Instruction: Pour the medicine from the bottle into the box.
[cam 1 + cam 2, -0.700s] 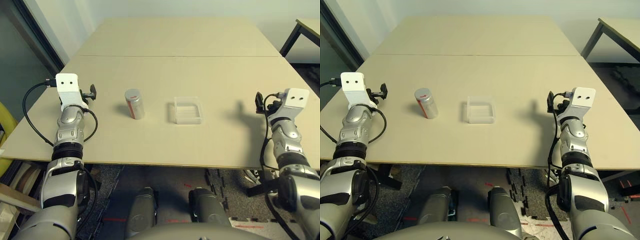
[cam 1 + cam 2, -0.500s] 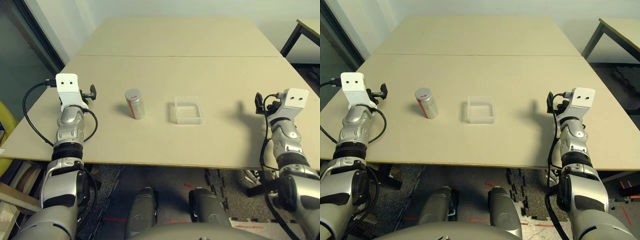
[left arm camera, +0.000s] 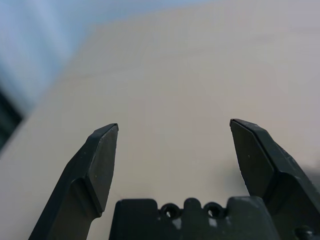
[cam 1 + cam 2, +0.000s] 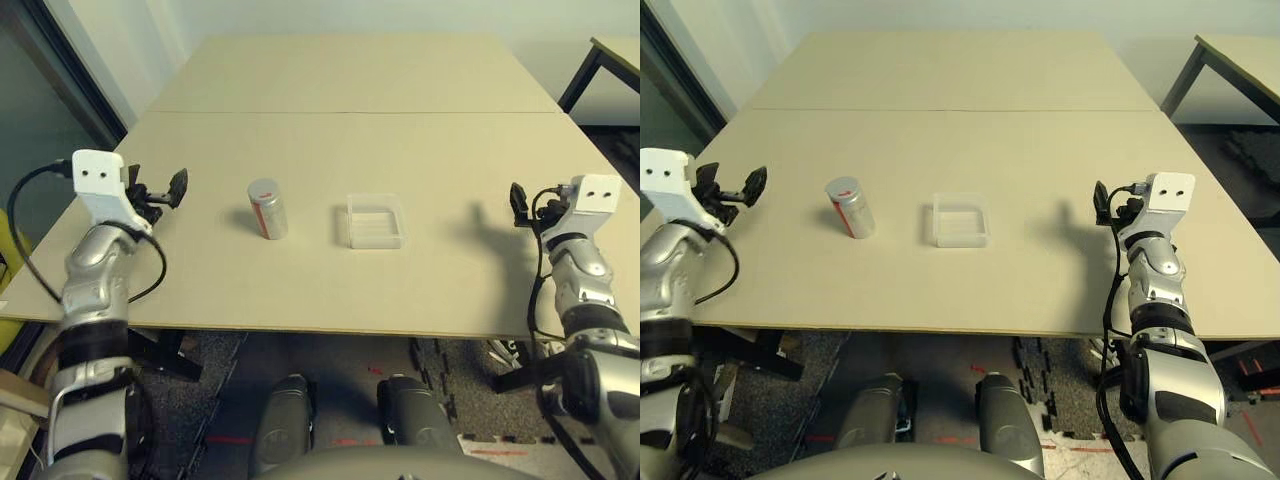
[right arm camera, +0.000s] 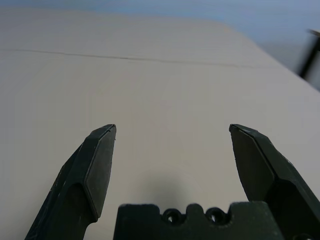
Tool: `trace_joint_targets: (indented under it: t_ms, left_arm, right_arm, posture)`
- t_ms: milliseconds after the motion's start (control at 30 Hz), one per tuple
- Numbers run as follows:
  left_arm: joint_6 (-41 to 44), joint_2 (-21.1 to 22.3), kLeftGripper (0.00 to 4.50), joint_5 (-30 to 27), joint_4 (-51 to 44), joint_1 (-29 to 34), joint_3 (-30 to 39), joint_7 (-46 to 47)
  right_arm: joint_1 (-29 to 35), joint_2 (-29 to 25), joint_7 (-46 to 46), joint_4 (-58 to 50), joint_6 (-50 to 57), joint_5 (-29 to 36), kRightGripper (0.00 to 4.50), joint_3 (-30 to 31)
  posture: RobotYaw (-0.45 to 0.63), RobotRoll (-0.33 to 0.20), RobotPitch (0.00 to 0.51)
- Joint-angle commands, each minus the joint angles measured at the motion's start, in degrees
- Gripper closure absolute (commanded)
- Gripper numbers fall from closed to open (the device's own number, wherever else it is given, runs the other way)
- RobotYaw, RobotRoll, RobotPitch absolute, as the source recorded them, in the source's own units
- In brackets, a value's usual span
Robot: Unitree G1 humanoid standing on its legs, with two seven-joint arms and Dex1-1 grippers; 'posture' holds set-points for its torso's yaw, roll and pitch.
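Left eye view: bottle (image 4: 267,208) stands beside box (image 4: 376,221).

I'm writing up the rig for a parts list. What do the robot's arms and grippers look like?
Both arms are jointed silver metal segments with black bands. Each wrist carries a white block with two dark dots, and black cables loop beside it. The left gripper and right gripper are black, with tapered, angular tips.
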Motion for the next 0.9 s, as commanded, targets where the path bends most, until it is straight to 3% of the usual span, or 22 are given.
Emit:
trace_joint_targets:
  t_ms: [33, 233, 400, 567, 900]
  left_arm:
    - [5.9, 1.2, 0.01, -5.0, -7.3, 4.5, 1.6, -3.6]
    - [11.1, 0.2, 0.01, -11.1, -14.7, 11.5, 2.5, -7.1]
    - [10.0, 0.5, 0.01, -9.3, -14.9, 12.2, -1.5, -10.3]
    - [7.2, 0.8, 0.01, -5.7, -11.2, 9.4, -6.4, -13.6]
    - [0.9, -1.4, 0.01, -0.1, -2.0, 2.7, -12.5, -16.0]
  right_arm:
    - [1.8, -1.7, 6.3, -3.6, 1.8, 0.7, 0.0, 1.4]
    - [6.6, -5.6, 24.4, -17.4, 12.3, 6.4, 0.0, 4.2]
    - [11.1, -11.0, 36.5, -33.1, 31.0, 14.3, 0.0, 6.7]
    - [11.5, -13.4, 39.8, -38.7, 39.2, 16.7, 0.0, 7.7]
    - [13.1, -12.8, 40.1, -45.1, 44.4, 18.7, 0.0, 8.0]
  posture:
    - [0.03, 0.0, 0.062]
    - [0.04, 0.0, 0.079]
    - [0.03, 0.0, 0.079]
    - [0.01, 0.0, 0.078]
    - [-0.03, 0.0, 0.076]
